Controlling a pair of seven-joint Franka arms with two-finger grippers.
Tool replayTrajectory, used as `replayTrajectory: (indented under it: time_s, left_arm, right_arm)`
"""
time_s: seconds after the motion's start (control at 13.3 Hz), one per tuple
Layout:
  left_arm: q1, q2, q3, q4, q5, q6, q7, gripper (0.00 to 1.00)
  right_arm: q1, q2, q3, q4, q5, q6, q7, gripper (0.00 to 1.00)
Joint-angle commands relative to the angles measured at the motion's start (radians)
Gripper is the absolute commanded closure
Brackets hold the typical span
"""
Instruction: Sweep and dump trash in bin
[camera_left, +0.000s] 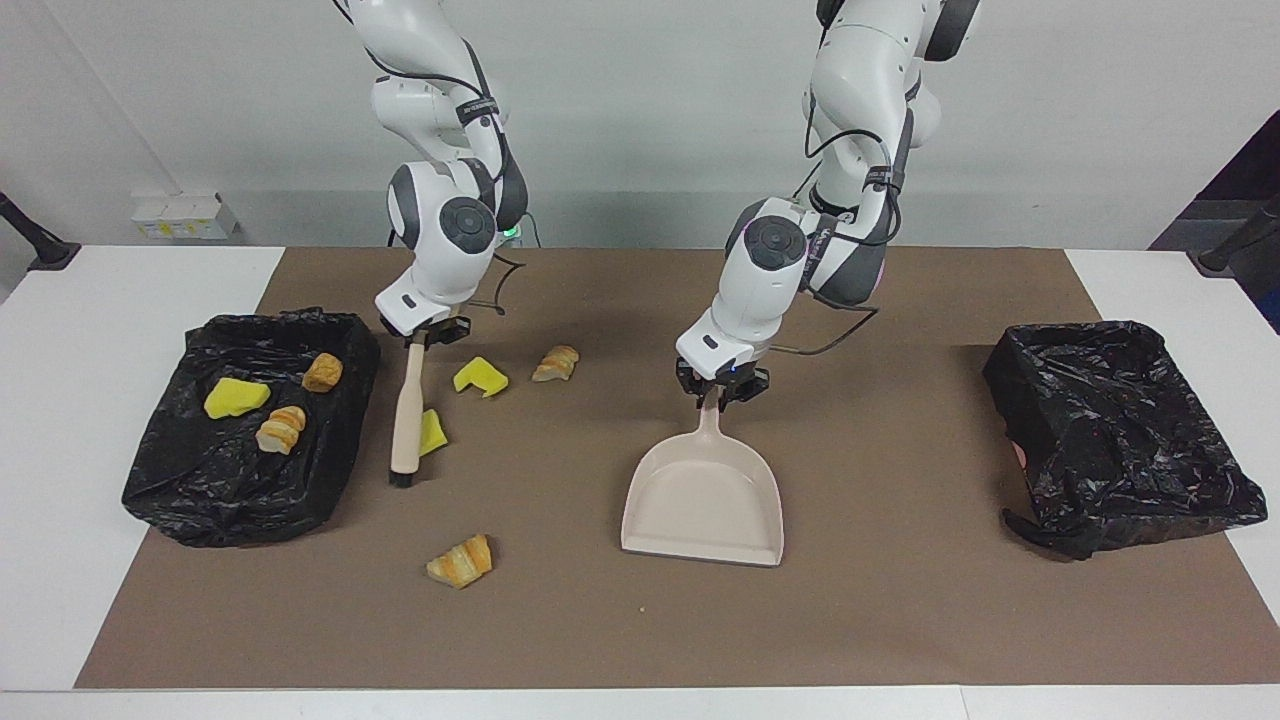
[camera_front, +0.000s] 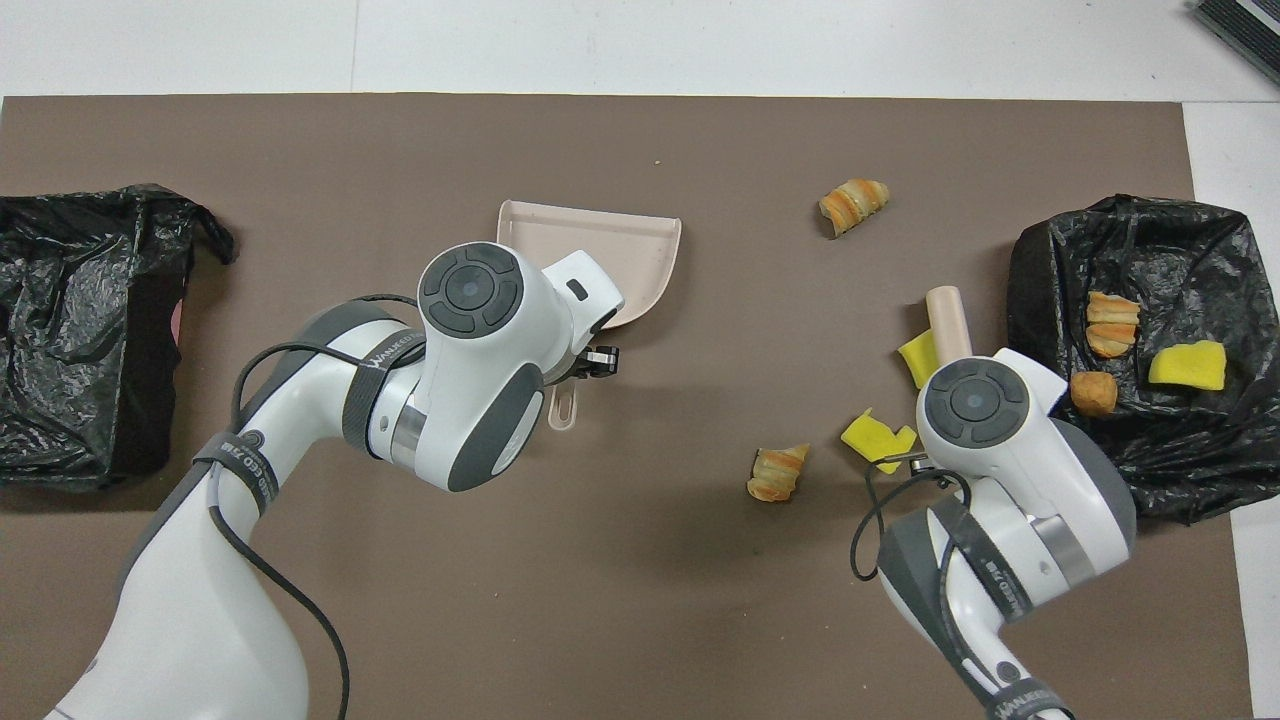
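Gripping the brush (camera_left: 408, 420) by the top of its handle with the right gripper (camera_left: 430, 335), fingers pressed together on the wood. Keeping the brush slanted low, reaching away from the robots, with the dark bristle end down on the brown mat (camera_left: 900, 620), just beside the black bin (camera_left: 230, 500) at the right arm's end of the table.

Closing the left gripper (camera_left: 722, 392) on the thin handle of the dustpan (camera_left: 700, 500), fingers tight on both sides of it. Pointing the wide mouth of the dustpan away from the robots, near the middle of the mat; not possible to tell whether lying flat or lifted a little at the handle.

Finding the trash in two places. Lying inside the black bin: one yellow sponge (camera_left: 236, 397), one round bread piece (camera_left: 322, 372) and one striped bread piece (camera_left: 281, 430). Lying on the mat: a second sponge (camera_left: 432, 432) just beside the lower part of the brush, a third sponge (camera_left: 481, 376) and a small bread piece (camera_left: 556, 363) nearer to the robots, and a last bread piece (camera_left: 460, 560) farther from the robots than all the others, well apart from the dustpan.

Standing at the left arm's end of the table: a second black bin (camera_left: 1120, 430), with no trash visible in it
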Motion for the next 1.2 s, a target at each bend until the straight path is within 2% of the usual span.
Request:
replayTrajectory:
  time_s: [0.0, 0.07, 0.22, 0.3, 0.52, 0.67, 0.97, 1.12]
  left_arm:
    - [-0.013, -0.007, 0.014, -0.014, 0.008, 0.004, -0.010, 0.82]
    - [-0.010, -0.007, 0.014, -0.014, 0.009, -0.004, -0.007, 1.00]
    - [-0.001, -0.008, 0.014, -0.003, 0.040, -0.022, 0.023, 1.00]
    - [0.001, -0.019, 0.014, -0.002, 0.078, -0.022, 0.101, 1.00]
    - [0.062, -0.072, 0.022, -0.003, 0.084, -0.061, 0.449, 1.00]
    - [0.115, -0.115, 0.022, -0.003, 0.084, -0.177, 0.703, 1.00]
    - [0.175, -0.175, 0.024, -0.017, 0.083, -0.259, 0.972, 1.00]
    - [0.214, -0.212, 0.024, -0.046, 0.084, -0.289, 1.239, 1.00]
  right_arm:
    - [0.057, 0.046, 0.001, 0.089, 0.111, -0.011, -0.027, 1.00]
    - [0.068, 0.059, 0.003, 0.116, 0.115, -0.018, -0.027, 1.00]
    - [0.085, 0.099, 0.001, 0.203, 0.115, -0.066, -0.027, 1.00]
    - [0.081, 0.127, 0.001, 0.264, 0.115, -0.089, -0.029, 1.00]
    - [0.064, 0.170, 0.001, 0.359, 0.105, -0.097, -0.036, 1.00]
    - [0.065, 0.199, -0.003, 0.419, 0.097, -0.117, -0.070, 1.00]
    - [0.003, 0.306, -0.010, 0.573, 0.082, -0.138, -0.186, 1.00]
    - [-0.037, 0.383, -0.008, 0.661, 0.034, -0.137, -0.266, 1.00]
